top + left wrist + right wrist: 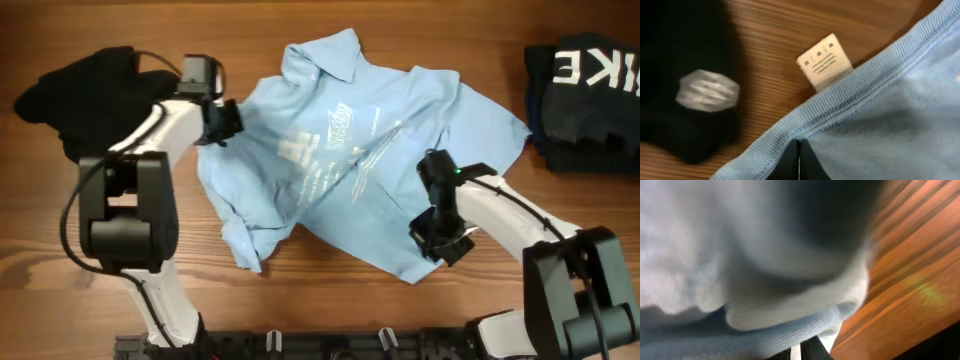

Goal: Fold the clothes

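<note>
The light blue T-shirt (340, 150) lies crumpled and partly folded over itself in the middle of the table, its white chest print facing up. My left gripper (222, 120) is at the shirt's neckline. In the left wrist view its fingers (799, 161) are pressed together on the ribbed blue edge (850, 95), beside a white care label (827, 61). My right gripper (440, 236) is at the shirt's lower right edge. In the right wrist view its fingers (800, 353) are nearly closed on a fold of the ribbed blue hem (780, 330).
A black garment (80, 85) lies at the back left, close behind my left arm. It shows in the left wrist view (685, 75) with a white logo. A folded black garment with white letters (585, 90) lies at the back right. The table is wooden (330, 290).
</note>
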Robot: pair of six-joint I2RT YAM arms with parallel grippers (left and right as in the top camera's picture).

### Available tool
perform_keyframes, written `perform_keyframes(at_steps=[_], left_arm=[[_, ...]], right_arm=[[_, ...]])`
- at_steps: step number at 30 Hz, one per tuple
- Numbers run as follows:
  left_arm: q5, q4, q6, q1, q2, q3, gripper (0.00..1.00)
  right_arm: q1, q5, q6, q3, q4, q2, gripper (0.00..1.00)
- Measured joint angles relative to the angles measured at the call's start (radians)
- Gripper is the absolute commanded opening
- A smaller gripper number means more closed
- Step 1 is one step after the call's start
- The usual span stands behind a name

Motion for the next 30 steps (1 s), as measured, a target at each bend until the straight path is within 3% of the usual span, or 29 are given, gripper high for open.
perform_keyframes(at_steps=[9,20,24,29,30], left_arm=[[-0.021,0.034,-0.035,0.172,0.006,0.0,0.04],[-0.021,0.038,-0.041,0.189,0.007,0.0,0.09],[-0.027,-0.008,-0.057,0.191,0.007,0.013,0.04],[-0.053,-0.24,-0.066,0.201,0.007,0.072,0.04],[-0.057,-0.27,-0.066,0.203,0.007,0.079,0.1]], right_arm=[[-0.229,0.039,-0.1,0.0,0.062,-0.016,0.09],[-0.411,0.113,-0.407,0.007,0.381,-0.024,0.14],[-0.422,0.117,-0.488,0.029,0.356,-0.011,0.36],[-0.431,0.077,-0.558,0.079,0.205,-0.008,0.5],[-0.431,0.056,-0.57,0.091,0.198,-0.01,0.53]])
